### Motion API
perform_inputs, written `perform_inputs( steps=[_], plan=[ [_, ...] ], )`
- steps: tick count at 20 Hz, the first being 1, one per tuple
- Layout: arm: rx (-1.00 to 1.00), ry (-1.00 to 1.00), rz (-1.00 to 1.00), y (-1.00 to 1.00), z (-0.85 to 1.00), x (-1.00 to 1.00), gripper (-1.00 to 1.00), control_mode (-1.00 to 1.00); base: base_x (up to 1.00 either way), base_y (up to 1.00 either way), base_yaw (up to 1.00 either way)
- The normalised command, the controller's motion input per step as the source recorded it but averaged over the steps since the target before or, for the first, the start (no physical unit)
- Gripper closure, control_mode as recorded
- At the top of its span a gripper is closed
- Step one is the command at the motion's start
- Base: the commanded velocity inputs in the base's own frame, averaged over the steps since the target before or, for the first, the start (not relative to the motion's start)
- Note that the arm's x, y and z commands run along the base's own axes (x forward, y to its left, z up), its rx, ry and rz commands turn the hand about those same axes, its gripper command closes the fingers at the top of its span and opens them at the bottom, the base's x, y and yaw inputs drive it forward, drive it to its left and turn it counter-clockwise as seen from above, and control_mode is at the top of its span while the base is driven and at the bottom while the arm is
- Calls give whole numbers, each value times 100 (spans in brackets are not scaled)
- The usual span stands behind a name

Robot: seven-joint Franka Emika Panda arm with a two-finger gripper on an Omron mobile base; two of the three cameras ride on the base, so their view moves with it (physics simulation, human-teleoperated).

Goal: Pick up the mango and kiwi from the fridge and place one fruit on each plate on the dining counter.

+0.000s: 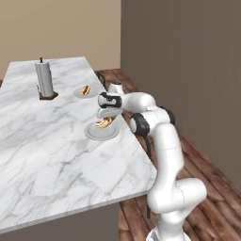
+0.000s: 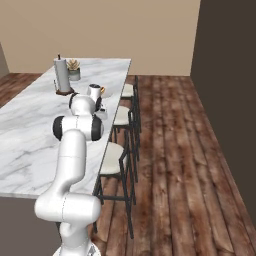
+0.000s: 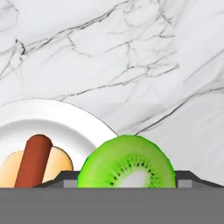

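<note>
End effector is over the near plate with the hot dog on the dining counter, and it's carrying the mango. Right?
Not quite. The end effector is above the near plate with its hot dog on the dining counter, but the fruit it carries is the kiwi, not the mango. The hand view shows the bright green cut face with dark seeds.

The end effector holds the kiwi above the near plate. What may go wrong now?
1. In the hand view the kiwi sits beside the plate rim, over the marble; released here, it may miss.
2. The plate lies near the dining counter edge, so the round fruit could roll off.
3. The end effector hangs close above the hot dog and may bump it.
</note>
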Motion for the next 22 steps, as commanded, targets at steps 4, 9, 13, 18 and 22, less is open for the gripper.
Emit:
perform_inputs(
  steps=[4,9,13,18,22],
  plan=[
    [0,5,0,17,-17,1,100,-100,0,0,0],
    [0,0,0,12,-7,-9,100,-100,0,0,0],
    [0,0,0,5,0,-46,100,-100,0,0,0],
    [0,0,0,1,0,-47,100,-100,0,0,0],
    [0,0,0,7,0,-33,100,-100,0,0,0]
  ],
)
